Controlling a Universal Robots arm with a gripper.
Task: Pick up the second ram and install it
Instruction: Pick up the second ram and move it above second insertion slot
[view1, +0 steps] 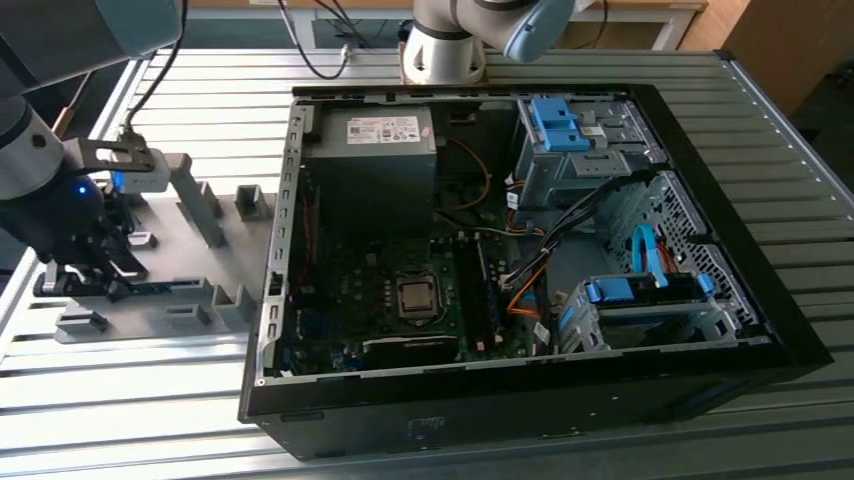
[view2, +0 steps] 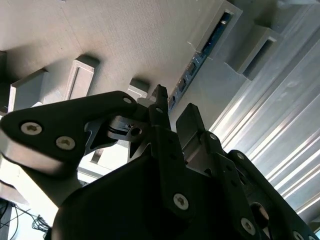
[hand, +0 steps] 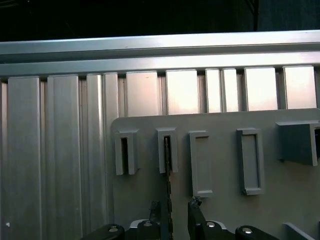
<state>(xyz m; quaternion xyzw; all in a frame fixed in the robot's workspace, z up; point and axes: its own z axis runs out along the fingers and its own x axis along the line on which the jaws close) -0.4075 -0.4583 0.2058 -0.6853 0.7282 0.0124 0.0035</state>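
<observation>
Black two-finger gripper (hand: 173, 206) is open, fingers either side of the slim, dark green-black second ram (hand: 168, 172), not clamping it, holding nothing. The ram sits edge-on in a slot on the flat grey plastic holder plate (hand: 225, 210). In the first wrist view: one ram, five grey rectangular holder blocks (hand: 126, 152) in the row.

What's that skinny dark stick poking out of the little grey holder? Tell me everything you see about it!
The slim dark memory stick stands on edge, looking like a thin strip. In the second wrist view its side shows bluish-green board with tiny parts. One end sits in a slotted grey plastic holder block on the grey plate. The open black claw has one finger on each side of it.
</observation>
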